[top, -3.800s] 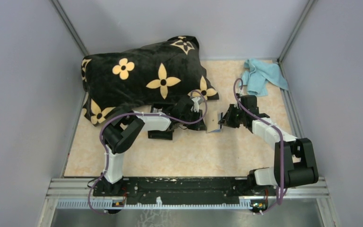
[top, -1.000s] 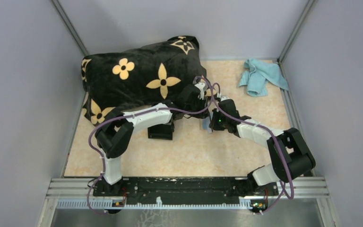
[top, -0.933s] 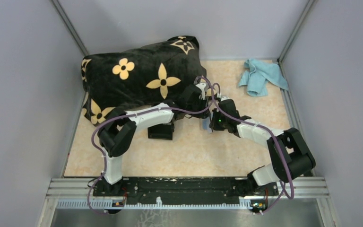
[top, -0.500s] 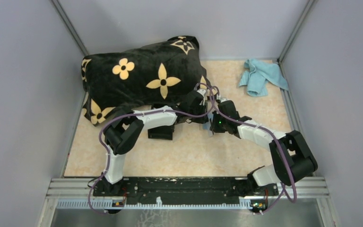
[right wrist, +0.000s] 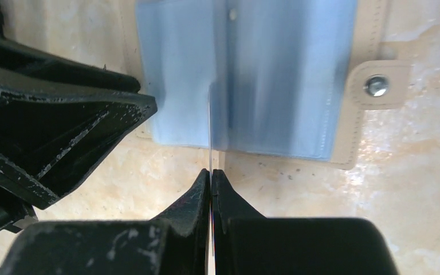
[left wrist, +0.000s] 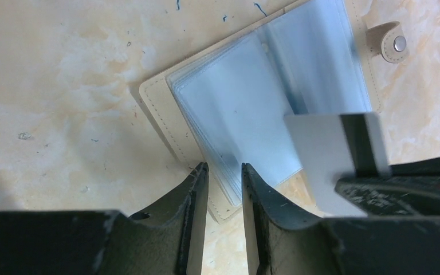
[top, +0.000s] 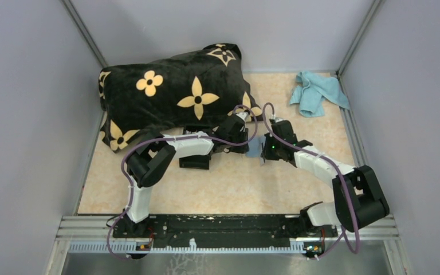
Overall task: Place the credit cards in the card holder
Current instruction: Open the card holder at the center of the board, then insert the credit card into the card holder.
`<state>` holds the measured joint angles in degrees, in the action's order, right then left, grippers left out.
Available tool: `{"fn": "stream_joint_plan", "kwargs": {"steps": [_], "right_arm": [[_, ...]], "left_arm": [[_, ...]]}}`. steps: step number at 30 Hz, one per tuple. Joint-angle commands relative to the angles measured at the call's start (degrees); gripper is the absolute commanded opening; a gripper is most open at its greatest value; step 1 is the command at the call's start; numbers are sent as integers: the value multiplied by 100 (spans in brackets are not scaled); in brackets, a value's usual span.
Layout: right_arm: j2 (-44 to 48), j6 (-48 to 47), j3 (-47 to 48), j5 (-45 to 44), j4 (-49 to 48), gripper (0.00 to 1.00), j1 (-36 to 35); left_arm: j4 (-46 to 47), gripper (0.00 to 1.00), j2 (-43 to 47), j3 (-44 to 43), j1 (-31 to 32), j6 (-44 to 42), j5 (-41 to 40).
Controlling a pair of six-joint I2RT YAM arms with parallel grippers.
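Left wrist view: beige card holder (left wrist: 159, 117) lying open at frame centre, clear sleeves (left wrist: 240, 109) upward; left gripper (left wrist: 223, 169) narrowly parted astride its lower edge, pinching nothing plainly. At lower right, right gripper (right wrist: 211, 172) clamped on the grey striped credit card (left wrist: 332, 154), edge-on at a sleeve mouth. Liable to miss the slot and skid over plastic, or shove the unpinned holder away

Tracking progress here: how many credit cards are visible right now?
1. A grey card with a dark stripe, pinched in the right gripper, over the clear sleeves of the open card holder. Others may be hidden under the arms or inside the sleeves.
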<state>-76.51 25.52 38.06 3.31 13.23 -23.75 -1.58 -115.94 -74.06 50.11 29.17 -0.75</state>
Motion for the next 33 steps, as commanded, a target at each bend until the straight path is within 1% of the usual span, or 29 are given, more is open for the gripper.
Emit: {"fn": "stream_joint_plan", "kwargs": {"steps": [1,8,18,33], "right_arm": [[308,-23,184,428,-278,0,385],[246,29,161,803,-551,0,707],[-94,245,-24,1368,-1316,0,979],[-540,321,-145,1545,-1821,0,1149]], "left_arm": [[9,35,-25,96,28,42,-166],[-110,34,-43,81,26,7,-312],[-350,35,-83,-21,32,-126,-485],[-685,38,-98,-209,20,-311,-809]]}}
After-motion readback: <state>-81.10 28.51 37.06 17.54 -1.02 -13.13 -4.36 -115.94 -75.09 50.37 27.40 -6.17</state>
